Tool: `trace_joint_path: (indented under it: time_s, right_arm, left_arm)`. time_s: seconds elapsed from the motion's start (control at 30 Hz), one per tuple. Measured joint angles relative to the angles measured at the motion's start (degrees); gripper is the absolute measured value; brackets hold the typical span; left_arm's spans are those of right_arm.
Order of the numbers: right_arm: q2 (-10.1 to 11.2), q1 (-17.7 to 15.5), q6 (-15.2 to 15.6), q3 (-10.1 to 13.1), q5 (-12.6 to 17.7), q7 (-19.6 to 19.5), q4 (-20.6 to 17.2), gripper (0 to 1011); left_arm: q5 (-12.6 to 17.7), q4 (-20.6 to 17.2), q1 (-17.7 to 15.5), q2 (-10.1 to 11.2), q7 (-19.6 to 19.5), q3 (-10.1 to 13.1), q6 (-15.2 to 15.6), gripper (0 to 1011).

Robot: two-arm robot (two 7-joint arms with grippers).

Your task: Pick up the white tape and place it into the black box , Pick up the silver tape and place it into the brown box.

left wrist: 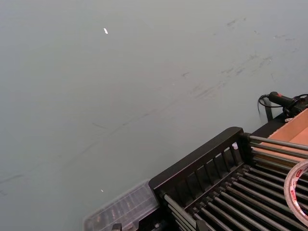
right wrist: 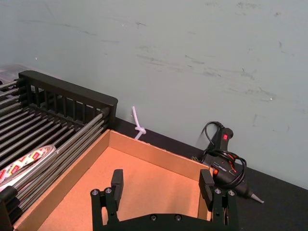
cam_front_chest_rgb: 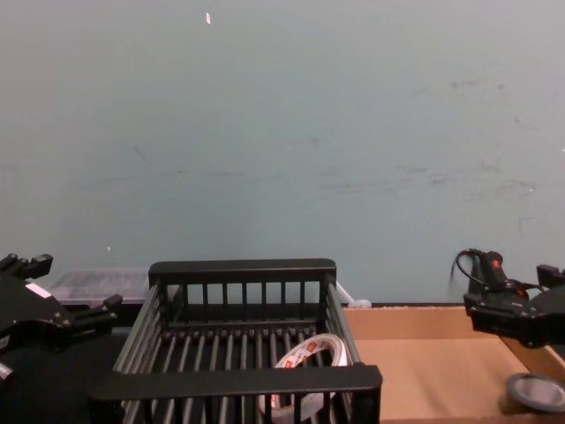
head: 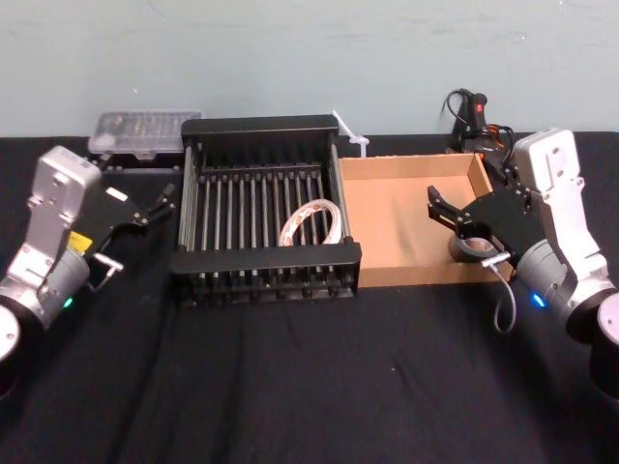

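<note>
The white tape (head: 311,222) leans inside the black box (head: 261,126), near its right wall, also seen in the chest view (cam_front_chest_rgb: 305,358) and in the right wrist view (right wrist: 26,161). The silver tape (head: 474,249) lies flat in the brown box (head: 387,222), in its front right corner. My right gripper (head: 435,205) hovers open just above and behind that roll, with nothing between its fingers (right wrist: 117,180). Left of the black box, my left gripper (head: 160,205) stands open and empty over the table.
A clear plastic case (head: 143,130) sits behind the left gripper at the wall. A glue gun (head: 474,116) with its cable lies behind the brown box, and a white zip tie (head: 350,135) behind the gap between the boxes. Black cloth covers the table.
</note>
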Motion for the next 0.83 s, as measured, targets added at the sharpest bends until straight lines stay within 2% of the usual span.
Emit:
trace_joint_path:
  time_s: [0.83]
  right_arm:
    - [0.0, 0.0, 0.0, 0.0, 0.0, 0.0, 0.0, 1002]
  left_arm:
    - [0.0, 0.0, 0.0, 0.0, 0.0, 0.0, 0.0, 1001]
